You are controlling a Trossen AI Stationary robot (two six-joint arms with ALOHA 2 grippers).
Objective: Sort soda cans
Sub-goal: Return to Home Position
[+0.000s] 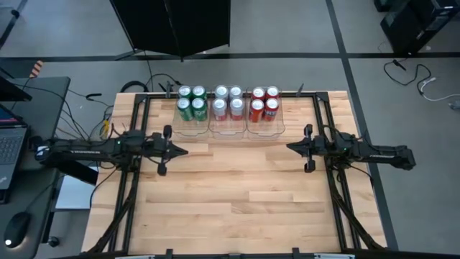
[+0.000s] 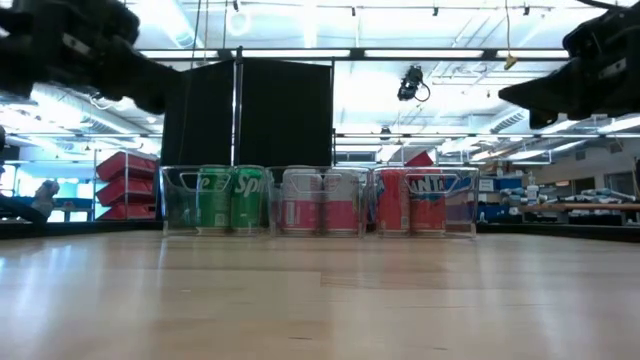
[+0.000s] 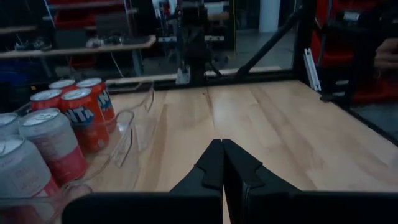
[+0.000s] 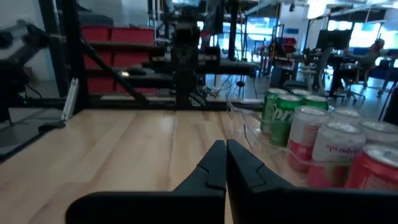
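Several soda cans stand upright in three clear bins at the table's far edge: green cans [image 1: 191,102] in the left bin, silver-white cans [image 1: 228,101] in the middle bin, red cans [image 1: 264,102] in the right bin. In the low view the green cans [image 2: 230,198], the silver-white cans [image 2: 322,200] and the red cans [image 2: 410,200] form a row. My left gripper [image 1: 185,152] is shut and empty, level, at the table's left side. My right gripper [image 1: 290,147] is shut and empty, level, at the right side. Both are well clear of the cans.
The clear bins [image 1: 230,126] stand side by side between the black frame rails [image 1: 141,115]. Bare wooden tabletop [image 1: 237,194] lies between the two arms and toward the near edge. A laptop [image 1: 8,144] sits off the table's left.
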